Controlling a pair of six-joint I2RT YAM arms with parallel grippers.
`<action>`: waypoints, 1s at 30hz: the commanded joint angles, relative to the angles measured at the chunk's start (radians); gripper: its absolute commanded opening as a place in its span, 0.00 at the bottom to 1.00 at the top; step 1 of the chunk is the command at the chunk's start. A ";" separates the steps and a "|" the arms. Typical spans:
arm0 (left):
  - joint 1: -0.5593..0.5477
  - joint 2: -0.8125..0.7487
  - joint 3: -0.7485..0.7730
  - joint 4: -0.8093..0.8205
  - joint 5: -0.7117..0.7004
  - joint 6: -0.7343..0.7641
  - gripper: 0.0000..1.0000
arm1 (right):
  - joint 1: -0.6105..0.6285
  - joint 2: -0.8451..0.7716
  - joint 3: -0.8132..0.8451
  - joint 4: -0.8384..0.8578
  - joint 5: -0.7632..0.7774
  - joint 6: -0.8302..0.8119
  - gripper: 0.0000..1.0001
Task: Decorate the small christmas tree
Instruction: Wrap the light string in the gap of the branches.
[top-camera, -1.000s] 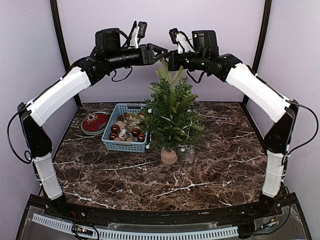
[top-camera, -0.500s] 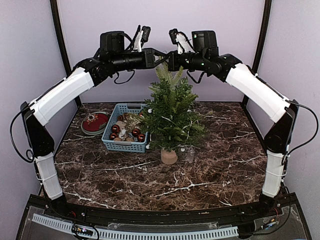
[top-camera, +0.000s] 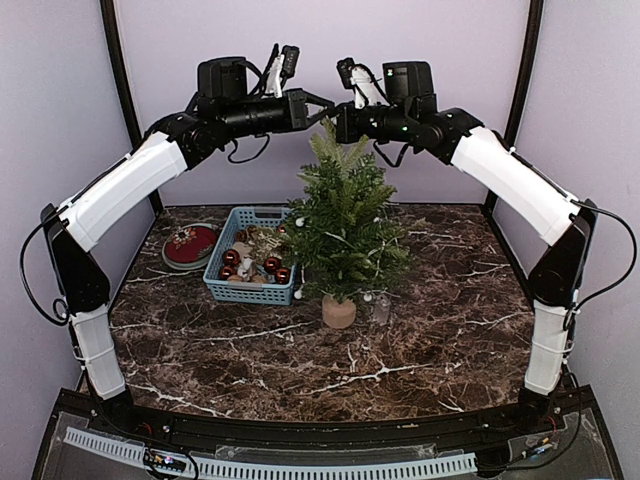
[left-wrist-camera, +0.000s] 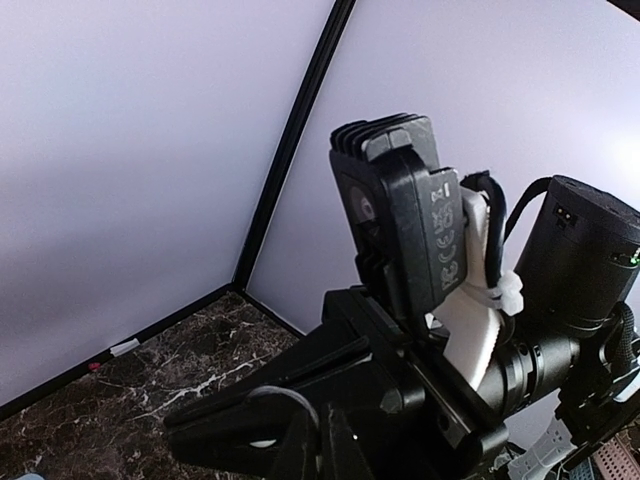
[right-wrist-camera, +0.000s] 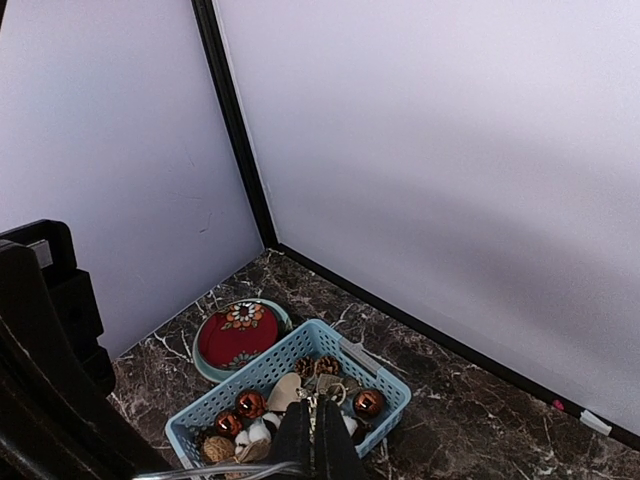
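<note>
1. Small christmas tree (top-camera: 343, 235) stands upright on a pale wooden base, about mid tabletop (top-camera: 400, 350), a bit toward the far edge.
2. Blue basket (top-camera: 250, 255) sits just left of the tree. The branches overlap its right end in the top view.
3. Basket holds copper balls (right-wrist-camera: 368, 402), pine cones and pale bits.
4. Red plate (top-camera: 190, 245) lies left of the basket, near the tabletop's left edge.
5. Left pincer (top-camera: 322, 103) is high over the tree tip, pointing right, pressed together. Can't tell if anything is pinched.
6. Right pincer (top-camera: 340, 122) faces it, tips just beside each other above the treetop. It is pressed together, and the wrist view shows its fingers (right-wrist-camera: 300, 440) shut.
</note>
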 joint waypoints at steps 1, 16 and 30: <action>-0.003 -0.004 0.045 0.033 0.000 0.001 0.00 | 0.014 -0.019 -0.024 0.017 0.028 -0.004 0.00; -0.001 -0.015 0.064 0.061 -0.007 -0.026 0.00 | 0.010 -0.220 -0.204 0.132 0.069 0.045 0.63; 0.000 -0.014 0.073 0.061 0.000 -0.037 0.00 | 0.014 -0.382 -0.450 0.137 -0.080 0.021 0.59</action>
